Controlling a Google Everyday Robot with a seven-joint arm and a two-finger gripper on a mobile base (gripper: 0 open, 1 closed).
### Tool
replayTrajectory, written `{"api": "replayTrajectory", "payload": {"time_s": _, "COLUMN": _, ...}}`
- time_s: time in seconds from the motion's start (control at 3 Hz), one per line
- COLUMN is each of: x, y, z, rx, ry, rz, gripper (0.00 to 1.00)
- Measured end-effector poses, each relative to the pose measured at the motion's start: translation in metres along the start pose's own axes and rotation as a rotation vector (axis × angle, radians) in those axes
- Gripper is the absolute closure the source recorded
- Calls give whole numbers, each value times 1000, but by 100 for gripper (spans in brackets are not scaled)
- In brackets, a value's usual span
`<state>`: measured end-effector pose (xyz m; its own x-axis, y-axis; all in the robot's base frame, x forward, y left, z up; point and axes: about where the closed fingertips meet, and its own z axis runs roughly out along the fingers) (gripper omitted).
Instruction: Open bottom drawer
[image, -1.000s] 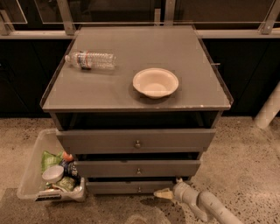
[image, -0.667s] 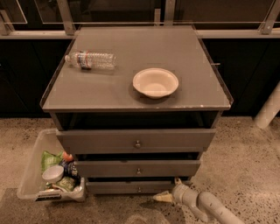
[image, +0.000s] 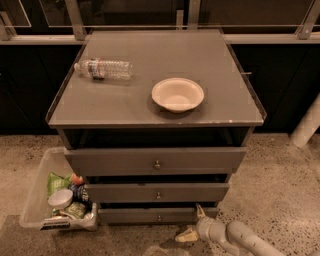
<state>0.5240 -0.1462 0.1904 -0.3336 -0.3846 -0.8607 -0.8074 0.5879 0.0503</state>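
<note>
Camera view, entry: claw (image: 192, 223), low at the frame's bottom edge, right of centre, near the floor. State: fingers spread apart, nothing held. Upper fingertip (image: 199, 209) sits close against the right end of the bottom drawer (image: 130, 216); I cannot tell if they touch. Drawer front: lowest of three, long axis level, left to right. Knob (image: 159, 217): mid-front, left of my claw and slightly above. Judgement: I must shift left along the front.

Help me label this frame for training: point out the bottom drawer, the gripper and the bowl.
bottom drawer (image: 135, 215), camera view, grey front left of its knob.
gripper (image: 188, 223), camera view, midway between its jaws, at the drawer's right end.
bowl (image: 177, 94), camera view, inside centre.
</note>
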Motion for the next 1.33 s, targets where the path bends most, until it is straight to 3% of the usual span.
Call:
{"api": "replayTrajectory", "payload": {"time_s": 0.33, "x": 7, "y": 16, "z": -4, "rx": -58, "ry": 22, "rz": 2, "gripper": 0}}
{"api": "replayTrajectory", "payload": {"time_s": 0.67, "x": 4, "y": 16, "z": -5, "rx": -58, "ry": 22, "rz": 2, "gripper": 0}}
{"api": "replayTrajectory", "payload": {"time_s": 1.0, "x": 6, "y": 2, "z": -26, "rx": -100, "ry": 46, "rz": 96, "gripper": 0}}
{"api": "replayTrajectory", "payload": {"time_s": 1.33, "x": 4, "y": 3, "z": -30, "rx": -110, "ry": 47, "rz": 112, "gripper": 0}}
